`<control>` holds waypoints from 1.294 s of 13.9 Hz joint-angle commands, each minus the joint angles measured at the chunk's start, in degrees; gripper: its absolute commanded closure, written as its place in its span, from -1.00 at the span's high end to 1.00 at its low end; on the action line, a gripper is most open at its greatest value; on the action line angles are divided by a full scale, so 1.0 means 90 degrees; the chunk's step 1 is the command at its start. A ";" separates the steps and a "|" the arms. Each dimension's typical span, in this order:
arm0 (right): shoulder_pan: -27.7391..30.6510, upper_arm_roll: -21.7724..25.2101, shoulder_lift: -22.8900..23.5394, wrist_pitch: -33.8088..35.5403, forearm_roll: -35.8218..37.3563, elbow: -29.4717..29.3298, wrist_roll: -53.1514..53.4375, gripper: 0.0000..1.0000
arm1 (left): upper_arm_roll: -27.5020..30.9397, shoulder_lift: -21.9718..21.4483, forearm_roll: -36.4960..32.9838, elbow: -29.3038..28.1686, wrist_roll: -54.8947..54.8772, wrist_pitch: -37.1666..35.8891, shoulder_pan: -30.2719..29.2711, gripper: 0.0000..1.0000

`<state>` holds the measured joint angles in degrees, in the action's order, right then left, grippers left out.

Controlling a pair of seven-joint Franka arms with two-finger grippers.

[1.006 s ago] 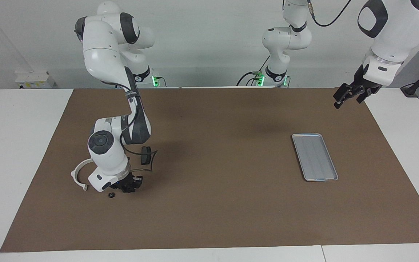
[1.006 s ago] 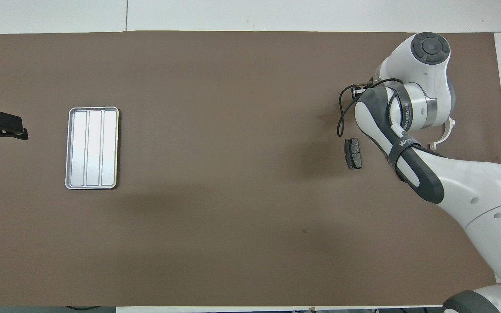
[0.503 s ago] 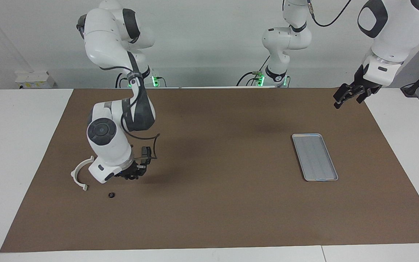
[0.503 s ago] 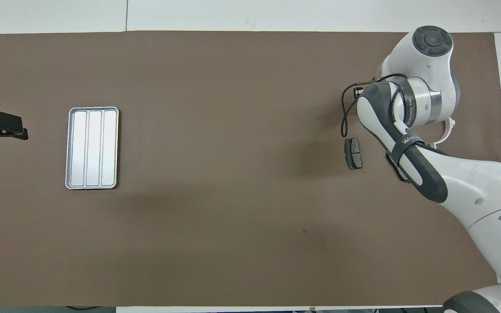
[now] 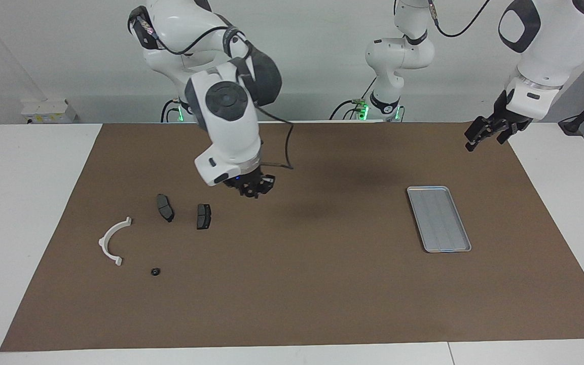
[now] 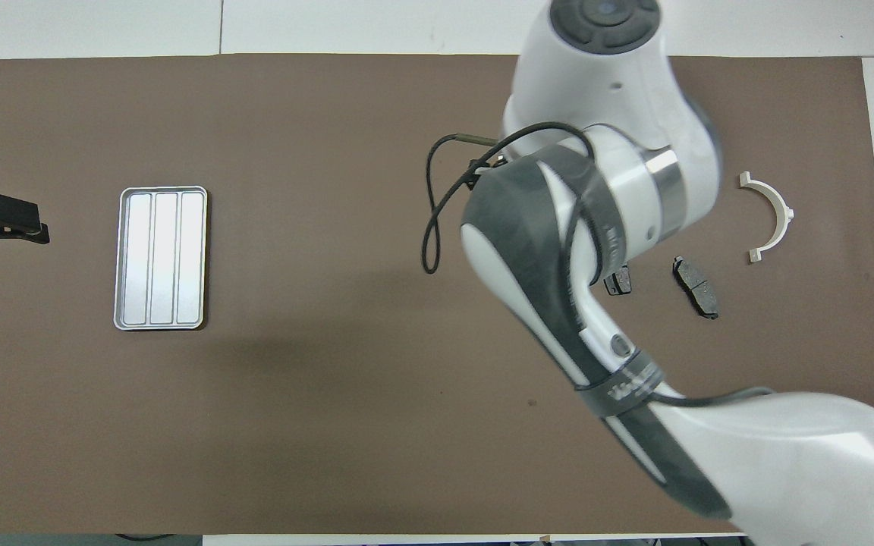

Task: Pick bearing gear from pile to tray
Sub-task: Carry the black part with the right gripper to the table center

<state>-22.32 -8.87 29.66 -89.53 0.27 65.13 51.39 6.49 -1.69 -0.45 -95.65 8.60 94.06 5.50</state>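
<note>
Brown desk (image 5: pixel 322 284): right gripper (image 5: pixel 253 188) hanging over bare mat, finger state unclear; left gripper (image 5: pixel 484 133) waiting, fingers fully open, near tray (image 5: pixel 425 191).

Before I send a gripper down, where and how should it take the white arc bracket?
The white arc bracket lies flat on the mat, with nothing touching it. Probably best to come straight down from above and pinch across the thin band at mid-arc, one finger inside the curve and one outside.

The flat silver tray (image 5: pixel 439 218) lies empty toward the left arm's end; white bracket (image 5: pixel 112 241), two dark pads (image 5: pixel 165 207) and a black piece (image 5: pixel 155 271) lie scattered toward the right arm's.
</note>
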 commanded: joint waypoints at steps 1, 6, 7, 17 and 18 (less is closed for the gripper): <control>-0.0701 0.0019 0.0170 -0.0373 -0.0147 -0.0176 0.1503 -1.00 | -0.0028 -0.0134 -0.0008 -0.0143 -0.0067 0.0057 -0.0035 1.00; -0.1550 0.0058 0.0978 -0.1466 0.0008 -0.0107 0.2599 -1.00 | -0.0028 -0.0125 -0.0008 -0.0134 -0.0067 0.0067 -0.0035 1.00; -0.1640 0.0048 0.1165 -0.1904 0.0154 -0.0098 0.2649 -1.00 | -0.0028 -0.0125 -0.0008 -0.0143 -0.0067 0.0067 -0.0025 1.00; -0.1533 0.0097 0.1616 -0.3607 0.0799 0.1113 0.2679 -1.00 | -0.0037 -0.0125 -0.0008 -0.0134 -0.0067 0.0067 -0.0006 1.00; -0.1533 0.0097 0.1635 -0.3607 0.0819 0.1133 0.2669 -1.00 | -0.0037 -0.0125 -0.0008 -0.0134 -0.0067 0.0067 -0.0005 1.00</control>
<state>-36.50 -7.68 44.93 -120.68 6.08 73.35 74.51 6.40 -1.69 -0.45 -95.65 8.60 94.06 5.51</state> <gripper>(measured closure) 0.639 0.000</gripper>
